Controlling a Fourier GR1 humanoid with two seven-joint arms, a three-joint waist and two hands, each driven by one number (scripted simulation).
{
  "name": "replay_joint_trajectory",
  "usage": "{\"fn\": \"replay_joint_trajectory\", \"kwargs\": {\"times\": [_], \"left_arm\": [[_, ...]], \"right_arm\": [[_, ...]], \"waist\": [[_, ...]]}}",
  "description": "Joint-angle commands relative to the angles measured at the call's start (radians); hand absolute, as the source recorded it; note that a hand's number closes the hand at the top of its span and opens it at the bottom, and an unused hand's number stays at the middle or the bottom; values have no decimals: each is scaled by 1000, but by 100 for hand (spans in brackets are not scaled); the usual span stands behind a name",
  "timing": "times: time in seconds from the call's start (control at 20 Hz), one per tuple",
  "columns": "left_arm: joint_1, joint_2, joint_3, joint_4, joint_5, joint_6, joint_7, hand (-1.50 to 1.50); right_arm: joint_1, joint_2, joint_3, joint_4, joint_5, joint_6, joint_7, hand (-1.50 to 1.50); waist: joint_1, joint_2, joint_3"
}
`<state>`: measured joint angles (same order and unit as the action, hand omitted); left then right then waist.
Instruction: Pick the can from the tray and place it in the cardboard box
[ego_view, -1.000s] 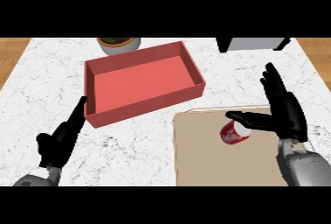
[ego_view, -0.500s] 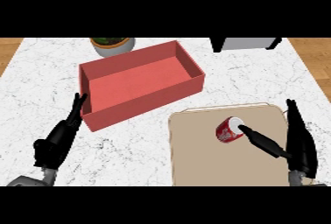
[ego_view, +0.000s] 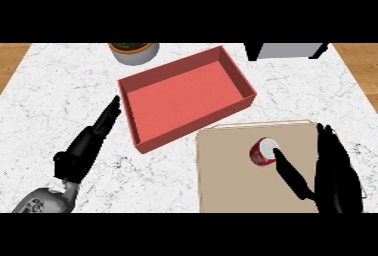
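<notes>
Bright, even light; faint soft shadows

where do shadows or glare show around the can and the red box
Head view: even light, no glare on the white counter; the can casts no clear shadow on the tray; the red box has inner walls darker than its floor.

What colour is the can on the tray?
The can is red with a pale top; the head view shows it best.

A single head view looks steeply down at the counter (ego_view: 52, 95) from close in, its far edge along the frame's top.
</notes>
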<state>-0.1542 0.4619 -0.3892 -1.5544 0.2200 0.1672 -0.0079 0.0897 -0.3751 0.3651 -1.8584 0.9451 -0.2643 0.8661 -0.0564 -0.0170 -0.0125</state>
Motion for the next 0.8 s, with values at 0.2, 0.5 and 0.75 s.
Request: {"fn": "replay_joint_trajectory", "kwargs": {"times": [0.2,0.5,0.75], "left_arm": [[-59,-41,-25,30,-22,-24,9,0],[-87,-63,-10,31,-30,-32,32,0],[-48,-98,-21,20,-49,-34,12,0]], "right_arm": [[-90,153,130,-318,44,432,471,-150],[-182,287,70,-289,63,515,552,-150],[-207,371,110,-135,136,431,510,-150]], "waist": [[45,14,7],[59,17,10],[66,16,12]]}}
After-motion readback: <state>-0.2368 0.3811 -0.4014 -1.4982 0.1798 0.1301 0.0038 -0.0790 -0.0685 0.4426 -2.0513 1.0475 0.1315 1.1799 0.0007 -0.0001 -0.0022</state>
